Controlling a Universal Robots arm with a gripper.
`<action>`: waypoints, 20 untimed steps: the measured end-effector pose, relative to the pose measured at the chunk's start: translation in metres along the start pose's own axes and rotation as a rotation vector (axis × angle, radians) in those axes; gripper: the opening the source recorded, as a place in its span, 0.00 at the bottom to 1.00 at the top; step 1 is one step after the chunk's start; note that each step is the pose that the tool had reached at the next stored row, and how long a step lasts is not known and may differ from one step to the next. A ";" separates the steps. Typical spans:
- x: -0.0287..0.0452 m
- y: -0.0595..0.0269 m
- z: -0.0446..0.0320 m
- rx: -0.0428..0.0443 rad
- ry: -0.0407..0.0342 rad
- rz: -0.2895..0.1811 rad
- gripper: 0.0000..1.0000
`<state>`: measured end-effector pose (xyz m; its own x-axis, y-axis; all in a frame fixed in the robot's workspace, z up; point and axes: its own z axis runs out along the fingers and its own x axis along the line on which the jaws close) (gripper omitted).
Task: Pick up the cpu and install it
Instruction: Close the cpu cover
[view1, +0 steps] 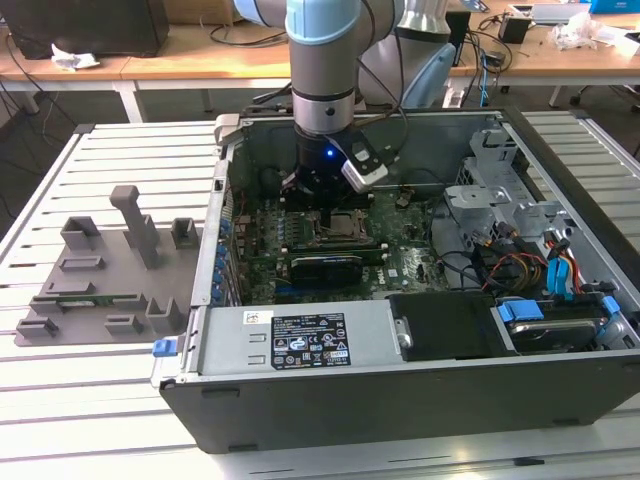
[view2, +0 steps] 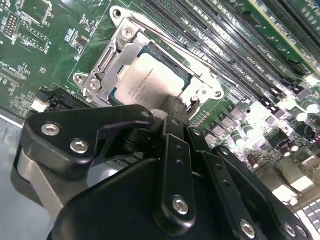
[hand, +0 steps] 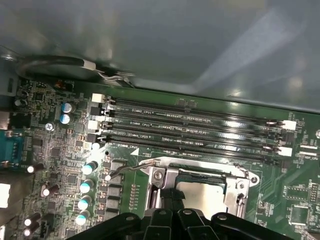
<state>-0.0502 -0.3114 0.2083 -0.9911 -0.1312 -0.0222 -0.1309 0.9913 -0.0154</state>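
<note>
The cpu (view2: 149, 79), a flat silvery-grey square chip, lies flat inside the metal-framed socket (view2: 107, 70) on the green motherboard (hand: 60, 150); the first wrist view shows the cpu (hand: 202, 197) from the other side. My black gripper (view2: 172, 107) hangs just above one edge of the socket, shut, with nothing seen between its fingers. In the exterior view the gripper (view1: 328, 205) reaches down into the open computer case (view1: 400, 400), right over the socket (view1: 338, 227).
Memory slots (hand: 195, 130) run beside the socket, with upright capacitors (hand: 85, 187) close by. A thin socket lever (hand: 122, 170) sticks out sideways. Case walls, drive cage (view1: 500, 200) and cables surround the board. A grey fixture (view1: 110, 270) lies at the exterior view's left.
</note>
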 end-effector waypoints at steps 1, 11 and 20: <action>0.0000 0.0000 -0.0015 -0.0001 0.0000 0.000 0.11; -0.0003 -0.0001 -0.0159 0.0020 -0.0007 0.000 0.11; -0.0217 -0.0030 -0.0154 0.0134 -0.0082 0.000 0.11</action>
<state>-0.0286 -0.3113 0.2242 -0.9908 -0.1318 -0.0304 -0.1309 0.9910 -0.0288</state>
